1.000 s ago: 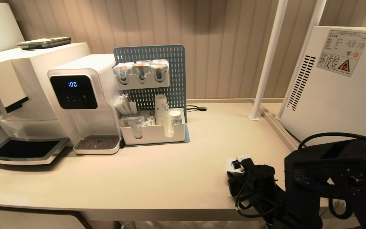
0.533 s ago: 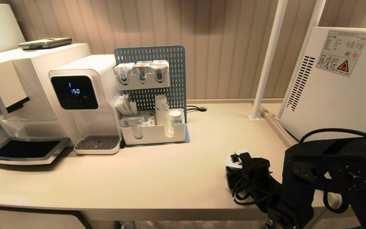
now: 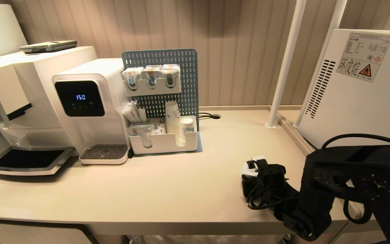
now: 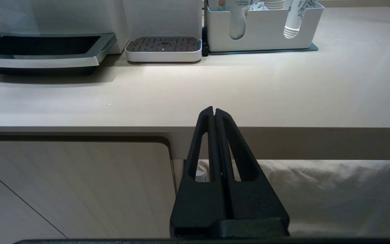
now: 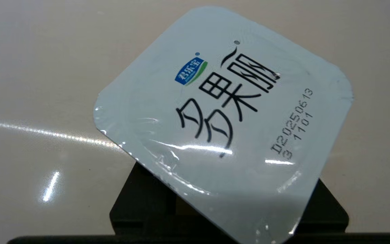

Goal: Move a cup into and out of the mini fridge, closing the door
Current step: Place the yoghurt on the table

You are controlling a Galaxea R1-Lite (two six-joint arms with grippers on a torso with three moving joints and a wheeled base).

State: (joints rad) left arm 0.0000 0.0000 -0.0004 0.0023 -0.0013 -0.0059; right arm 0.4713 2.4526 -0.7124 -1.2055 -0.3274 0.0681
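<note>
One sealed cup (image 5: 225,128) sits clamped in my right gripper (image 3: 254,167), over the counter (image 3: 147,189).

My right fingers close on the cup from both sides below its square foil lid, which is printed with black characters, a blue logo and a date code; the lid hides the fingers in the wrist view. In the head view this gripper is at about 4 o'clock, low above the counter near its front edge. The mini fridge (image 3: 354,101) stands at 2 o'clock, well apart from the cup, showing its vented side and warning sticker; its door I cannot see. At 10 o'clock is the water dispenser (image 3: 86,108), beside the cup organiser (image 3: 163,142). My left gripper (image 4: 214,113), fingers pressed together and empty, is held nearly level in front of the counter.
</note>
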